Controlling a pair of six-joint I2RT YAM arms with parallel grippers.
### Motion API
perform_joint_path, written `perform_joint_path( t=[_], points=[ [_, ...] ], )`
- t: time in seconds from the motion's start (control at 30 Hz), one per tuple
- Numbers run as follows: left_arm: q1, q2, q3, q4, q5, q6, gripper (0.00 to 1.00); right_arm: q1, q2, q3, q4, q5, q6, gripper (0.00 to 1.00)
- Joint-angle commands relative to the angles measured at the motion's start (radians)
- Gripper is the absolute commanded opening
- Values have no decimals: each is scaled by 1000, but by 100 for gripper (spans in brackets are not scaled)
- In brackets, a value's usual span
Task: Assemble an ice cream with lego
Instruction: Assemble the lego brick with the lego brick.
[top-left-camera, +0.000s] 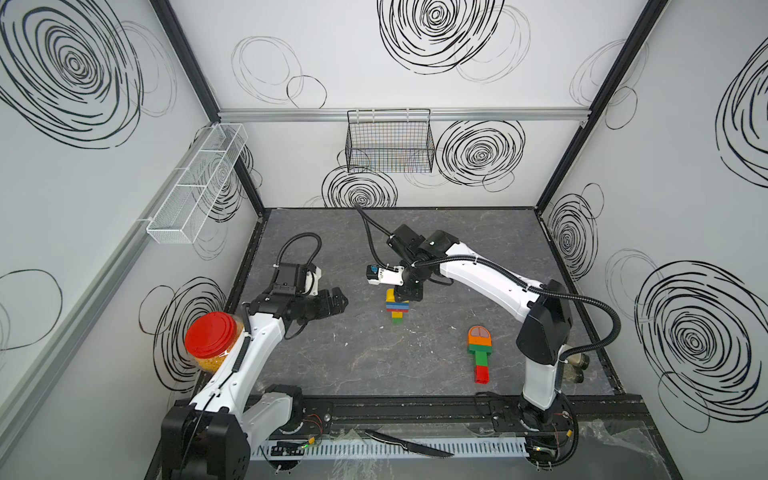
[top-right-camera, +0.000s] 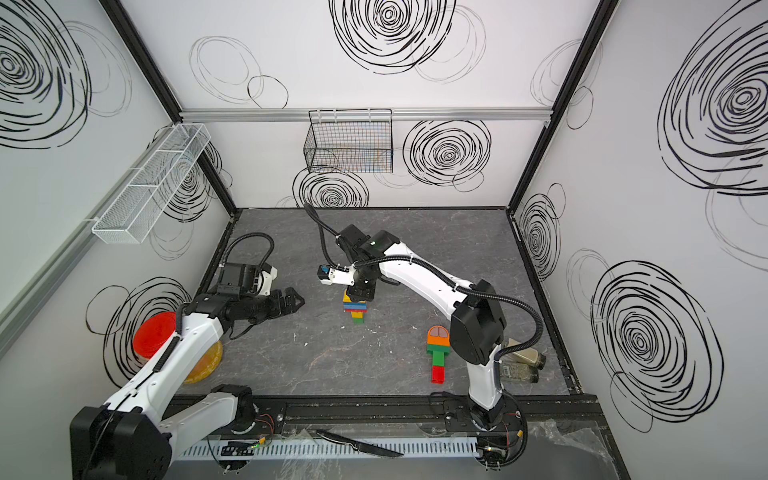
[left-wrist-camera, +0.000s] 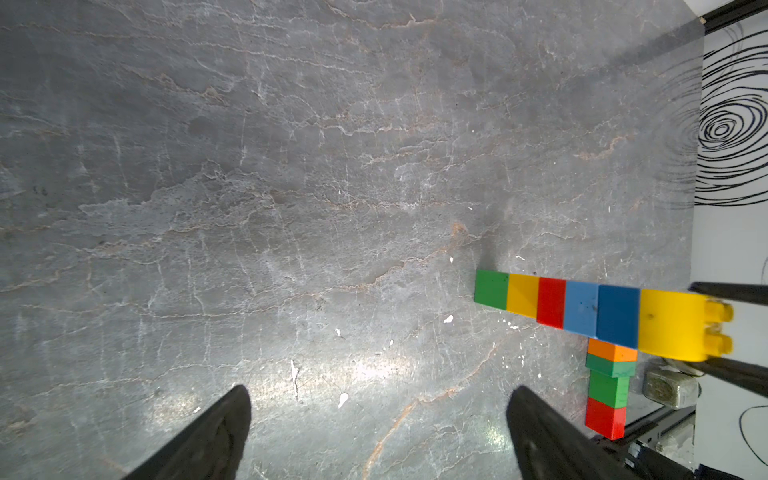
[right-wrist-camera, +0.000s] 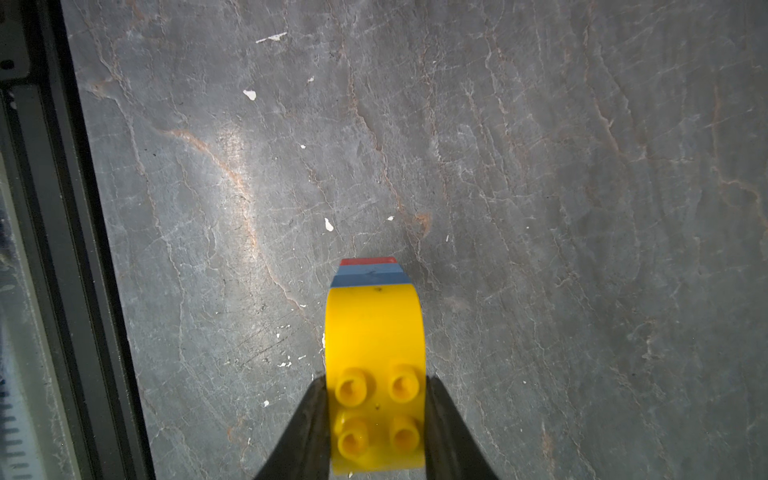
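Note:
An upright lego stack (top-left-camera: 397, 308) (top-right-camera: 354, 307) stands mid-table: green, yellow, red, light blue and dark blue bricks under a yellow dome piece (right-wrist-camera: 376, 332). My right gripper (right-wrist-camera: 376, 399) (top-left-camera: 405, 293) reaches down from above and is shut on the sides of the dome's studded top. The left wrist view shows the stack (left-wrist-camera: 582, 307) from the side, its green foot at the table. A second lego ice cream (top-left-camera: 479, 353) (left-wrist-camera: 609, 386), orange dome over orange, green and red, lies flat to the right. My left gripper (top-left-camera: 336, 303) (left-wrist-camera: 380, 392) is open and holds nothing, left of the stack.
A red-lidded jar (top-left-camera: 210, 334) with yellow contents stands behind my left arm. Small bottles (top-left-camera: 575, 365) lie by the right arm's base. A knife (top-left-camera: 409, 444) lies on the front rail. A black wire basket (top-left-camera: 388, 141) and a white one (top-left-camera: 195, 187) hang on the walls.

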Motion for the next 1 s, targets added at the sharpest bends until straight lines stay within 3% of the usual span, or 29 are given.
perform_joint_path(
  t=[0.0,0.23,0.57,0.97],
  points=[
    [1,-3,17,9,4,22,99,3,123,-52,-150,-24,-4,0],
    [0,7,24,7,6,29,99,-4,151,-57,-163,-50,-17,0],
    [1,13,26,6,4,34,99,-7,82,-131,-146,-34,-8,0],
    [-1,13,31,10,2,28,99,-19,89,-36,-150,-44,-26,0]
  ],
)
